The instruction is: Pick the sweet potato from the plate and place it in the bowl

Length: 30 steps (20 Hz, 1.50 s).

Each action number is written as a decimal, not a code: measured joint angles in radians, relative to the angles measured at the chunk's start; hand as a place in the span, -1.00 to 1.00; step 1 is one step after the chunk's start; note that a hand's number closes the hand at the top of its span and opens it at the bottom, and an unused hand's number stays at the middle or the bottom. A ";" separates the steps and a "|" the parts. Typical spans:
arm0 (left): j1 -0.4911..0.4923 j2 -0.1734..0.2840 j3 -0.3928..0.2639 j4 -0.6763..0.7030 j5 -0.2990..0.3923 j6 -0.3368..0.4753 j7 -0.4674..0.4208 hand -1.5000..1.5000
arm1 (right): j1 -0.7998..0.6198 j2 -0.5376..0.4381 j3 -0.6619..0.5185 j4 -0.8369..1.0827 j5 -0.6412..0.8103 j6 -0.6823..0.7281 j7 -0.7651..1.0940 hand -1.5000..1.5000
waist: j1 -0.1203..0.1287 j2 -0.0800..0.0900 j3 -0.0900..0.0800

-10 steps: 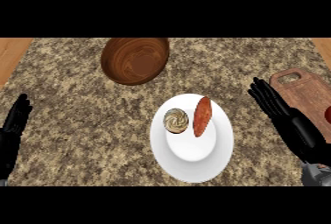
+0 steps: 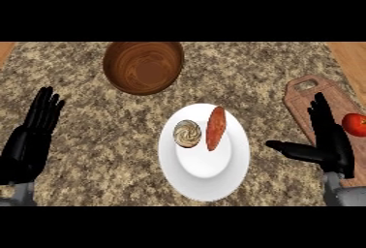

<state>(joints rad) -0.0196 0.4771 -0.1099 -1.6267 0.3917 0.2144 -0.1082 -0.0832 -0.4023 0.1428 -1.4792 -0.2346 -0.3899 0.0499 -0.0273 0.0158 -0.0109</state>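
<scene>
Sweet potato (image 2: 216,128) lies untouched on the white plate (image 2: 207,186), beside a swirled pastry (image 2: 187,133). Right hand (image 2: 330,140) hovers just right of the plate, fingers straight, thumb spread toward it. I'd say it should come in over the tapered, reddish root and close across its narrow width, clear of the pastry. Left hand (image 2: 32,138) rests open at the left. Beyond stands the grained wooden bowl (image 2: 143,66) on speckled granite.

Orange sweet potato (image 2: 216,128) on white plate (image 2: 207,186), wooden bowl (image 2: 143,67) apart
</scene>
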 measured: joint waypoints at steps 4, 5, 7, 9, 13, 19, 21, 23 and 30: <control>-0.054 -0.034 -0.003 0.004 0.062 -0.035 0.029 0.00 | -0.038 0.060 0.013 0.070 0.161 -0.273 0.083 -1.00 | 0.017 -0.005 0.003; -0.064 -0.037 0.000 0.008 0.075 -0.044 0.037 0.00 | -0.057 0.063 0.029 0.075 0.211 -0.330 0.121 -1.00 | 0.020 -0.007 0.004; -0.077 -0.042 0.002 0.005 0.093 -0.055 0.053 0.00 | -0.104 0.047 0.063 0.110 0.311 -0.403 0.215 -1.00 | 0.030 -0.010 0.004; -0.080 -0.041 0.013 0.015 0.110 -0.077 0.053 0.00 | -0.158 0.003 0.095 0.142 0.389 -0.405 0.337 -1.00 | 0.036 -0.012 0.005; -0.111 -0.046 0.018 0.034 0.122 -0.089 0.065 0.00 | -0.254 -0.090 0.161 0.180 0.428 -0.227 0.570 -1.00 | 0.041 -0.013 0.004; -0.121 -0.052 0.009 0.046 0.125 -0.108 0.066 0.00 | -0.362 -0.133 0.267 0.194 0.301 0.178 0.851 -1.00 | 0.068 -0.011 0.003; -0.125 -0.054 0.012 0.047 0.125 -0.108 0.065 0.00 | -0.425 -0.136 0.276 0.188 0.236 0.294 0.934 -1.00 | 0.069 -0.012 0.005; -0.120 -0.062 0.007 0.047 0.117 -0.105 0.059 0.00 | -0.496 -0.126 0.272 0.199 0.178 0.374 0.998 -1.00 | 0.066 -0.013 0.006; -0.131 -0.056 0.039 0.055 0.122 -0.114 0.082 0.00 | -0.673 -0.062 0.266 0.274 0.094 0.447 1.100 -1.00 | 0.048 -0.015 0.009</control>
<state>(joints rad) -0.1501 0.4207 -0.0707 -1.5713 0.5138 0.1003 -0.0261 -0.7562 -0.4640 0.4089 -1.2055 -0.1403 0.0572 1.1499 0.0203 0.0004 -0.0021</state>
